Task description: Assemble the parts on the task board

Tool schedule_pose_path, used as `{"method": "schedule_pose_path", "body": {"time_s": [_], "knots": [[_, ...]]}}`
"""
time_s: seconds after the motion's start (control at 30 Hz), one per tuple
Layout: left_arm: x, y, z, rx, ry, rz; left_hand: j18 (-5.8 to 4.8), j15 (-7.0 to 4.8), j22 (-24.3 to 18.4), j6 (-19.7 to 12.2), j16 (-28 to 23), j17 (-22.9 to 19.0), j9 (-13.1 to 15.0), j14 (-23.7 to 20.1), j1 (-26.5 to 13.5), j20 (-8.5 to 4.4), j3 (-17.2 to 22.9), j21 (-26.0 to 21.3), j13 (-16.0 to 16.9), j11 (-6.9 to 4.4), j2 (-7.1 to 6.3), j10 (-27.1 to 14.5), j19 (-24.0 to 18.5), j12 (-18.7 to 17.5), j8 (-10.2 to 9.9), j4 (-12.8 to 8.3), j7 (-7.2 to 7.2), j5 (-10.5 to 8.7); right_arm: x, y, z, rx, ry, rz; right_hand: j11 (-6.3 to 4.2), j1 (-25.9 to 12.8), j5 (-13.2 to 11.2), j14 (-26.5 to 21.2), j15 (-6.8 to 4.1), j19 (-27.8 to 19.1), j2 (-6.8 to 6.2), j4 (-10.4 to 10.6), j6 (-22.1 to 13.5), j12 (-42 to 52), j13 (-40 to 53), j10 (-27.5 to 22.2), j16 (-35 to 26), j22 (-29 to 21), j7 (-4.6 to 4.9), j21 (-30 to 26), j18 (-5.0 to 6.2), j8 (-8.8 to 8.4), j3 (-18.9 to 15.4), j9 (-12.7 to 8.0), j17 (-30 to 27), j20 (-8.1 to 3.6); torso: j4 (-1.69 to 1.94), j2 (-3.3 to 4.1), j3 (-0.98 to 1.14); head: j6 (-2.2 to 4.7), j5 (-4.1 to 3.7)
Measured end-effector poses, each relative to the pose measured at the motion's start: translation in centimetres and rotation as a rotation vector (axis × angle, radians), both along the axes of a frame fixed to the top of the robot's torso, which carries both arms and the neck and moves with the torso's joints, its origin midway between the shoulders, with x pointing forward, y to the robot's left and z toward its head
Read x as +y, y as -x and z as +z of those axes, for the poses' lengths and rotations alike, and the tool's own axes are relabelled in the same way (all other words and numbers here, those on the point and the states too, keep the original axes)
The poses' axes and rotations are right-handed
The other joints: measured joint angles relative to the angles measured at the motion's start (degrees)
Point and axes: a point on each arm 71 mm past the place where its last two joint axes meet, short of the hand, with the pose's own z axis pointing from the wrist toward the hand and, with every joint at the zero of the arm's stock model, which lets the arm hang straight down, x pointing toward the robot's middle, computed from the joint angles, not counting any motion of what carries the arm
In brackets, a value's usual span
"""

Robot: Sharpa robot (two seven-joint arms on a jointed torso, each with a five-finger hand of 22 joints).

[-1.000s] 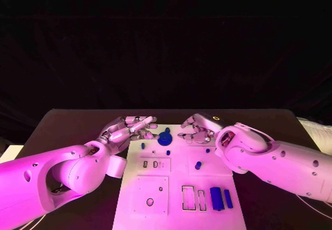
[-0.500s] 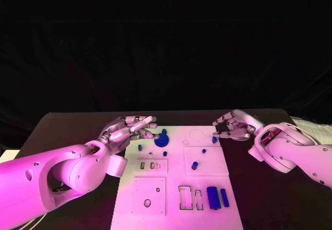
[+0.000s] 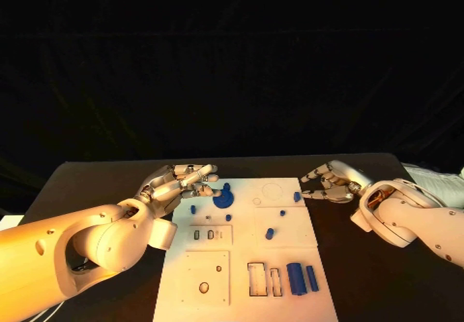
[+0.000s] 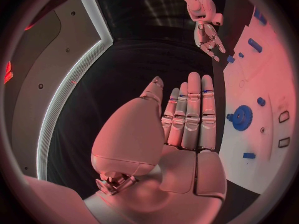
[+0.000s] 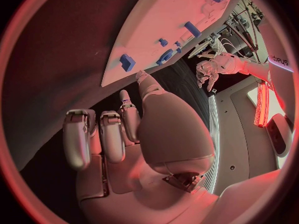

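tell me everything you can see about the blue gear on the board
The blue gear is a round, toothed disc with a raised hub, plastic by its look. It lies flat on the far part of the task board, toward its left side, beside the left hand, whose fingers are straight. Nothing visibly grips it; contact cannot be told.

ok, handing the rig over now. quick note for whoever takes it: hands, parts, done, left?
Left hand: holds nothing, fingers extended, at the far left edge of the task board, beside the blue gear.
Right hand: holds nothing, fingers curled, off the board's far right edge over the black table.
Parts: gear at the far left of the board; small blue pieces scattered across its middle; two blue bars side by side near the right edge, next to two open rectangular slots.
Done: cannot tell which pieces are seated.
Left: slots are unfilled; bars likely go there.
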Motion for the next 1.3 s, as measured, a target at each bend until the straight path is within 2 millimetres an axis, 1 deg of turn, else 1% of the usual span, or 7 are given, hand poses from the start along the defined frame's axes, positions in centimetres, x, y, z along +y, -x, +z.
{"method": "schedule_pose_path", "body": {"time_s": [0.37,0.7,0.77,0.83,1.0,1.1,1.3], "knots": [[0.1,-0.1,0.0,0.000,-0.001,0.003,0.00,0.00,0.00,0.00,0.00,0.05,0.00,0.00,0.00,0.00,0.00,0.00,0.00,0.00,0.00,0.00,0.00,0.00,0.00,0.00,0.00,0.00,0.4,-0.2,-1.4,0.021,0.002,0.012,-0.21,0.22,0.00,0.00,0.00,0.00,-0.22,-0.01,0.00,-0.02,0.02,-0.21,0.00,0.04,0.00,0.00,0.00,0.00,0.00,-0.07,-0.01,0.00,0.01,-0.01,-0.07,-0.47,0.31],[0.1,-0.1,0.0,0.000,-0.002,0.004,0.00,0.00,0.00,0.00,0.00,0.04,0.00,0.00,0.00,0.00,0.00,0.00,-0.01,0.00,0.00,0.00,0.00,0.00,0.00,0.00,0.00,0.00,0.5,-0.2,-1.8,0.030,0.004,0.017,-0.21,0.22,0.00,0.00,0.00,0.00,-0.22,-0.32,0.00,-0.01,0.09,-0.21,0.00,0.04,0.00,0.00,0.00,0.00,0.32,-0.07,0.01,0.00,-0.03,-0.03,-0.08,-0.68,0.40],[0.1,-0.1,0.0,0.000,-0.002,0.004,-0.01,0.00,0.00,0.00,0.00,0.04,0.00,0.00,0.00,0.00,0.00,0.00,-0.01,0.00,0.00,0.00,0.00,0.00,0.00,0.00,0.00,0.00,0.6,-0.3,-1.8,0.032,0.005,0.018,-0.21,0.33,0.00,0.00,0.00,0.00,-0.11,-0.40,0.20,0.00,0.09,-0.21,0.00,0.04,0.20,0.00,-0.01,0.00,0.40,-0.07,0.04,0.00,-0.03,-0.05,-0.08,-0.70,0.41],[0.1,-0.1,0.0,0.000,-0.002,0.004,0.00,0.00,0.00,0.00,0.00,0.04,0.00,0.00,0.00,0.00,0.00,0.00,-0.01,0.00,0.00,0.00,0.00,0.00,0.00,0.00,0.00,0.00,0.7,-0.3,-1.9,0.033,0.005,0.018,-0.20,0.63,-0.57,0.00,0.00,0.00,0.19,-0.72,0.46,0.07,0.18,-0.21,0.00,0.04,-0.05,0.00,0.00,0.00,0.72,-0.07,0.04,0.00,-0.03,-0.05,-0.08,-0.70,0.42],[0.1,-0.1,-0.1,0.000,-0.001,0.004,0.00,-0.21,0.00,0.00,0.00,0.04,0.00,-0.20,0.38,0.00,0.22,0.00,0.05,0.00,0.37,0.00,0.00,0.00,0.00,-0.22,0.00,0.00,0.9,-0.5,-2.1,0.036,0.006,0.020,-0.19,1.28,-2.76,0.00,0.00,0.00,0.84,-1.25,0.91,0.39,0.23,-0.23,0.00,0.03,-0.10,0.00,0.00,0.00,1.44,-0.06,0.03,0.00,0.01,-0.05,-0.07,-0.79,0.54],[0.1,-0.1,-0.1,0.000,-0.002,0.005,0.00,-0.21,0.00,0.00,0.00,0.03,0.00,-0.20,0.38,0.00,0.22,0.00,0.04,0.00,0.37,0.00,0.00,0.00,0.00,-0.22,0.00,0.00,1.0,-0.6,-2.2,0.036,0.007,0.021,-0.22,1.44,-2.86,0.00,0.01,0.00,1.00,-1.43,1.12,0.36,0.30,-0.19,0.00,0.03,0.10,0.00,0.00,0.00,1.77,-0.06,0.03,0.00,0.02,-0.05,-0.04,-0.85,0.62],[0.2,-0.2,-0.1,0.001,-0.003,0.006,0.00,-0.20,0.00,0.00,0.00,0.03,0.00,-0.20,0.37,0.00,0.22,0.00,0.04,0.00,0.37,0.00,0.00,0.00,0.00,-0.22,0.00,0.00,1.3,-0.7,-2.2,0.037,0.008,0.026,-0.42,1.74,-3.08,0.00,0.01,0.00,1.30,-1.64,1.31,0.06,1.63,0.01,0.03,0.03,-0.09,0.00,0.00,0.00,1.99,-0.06,0.03,0.00,0.02,-0.04,-0.04,-0.97,0.77]]}}
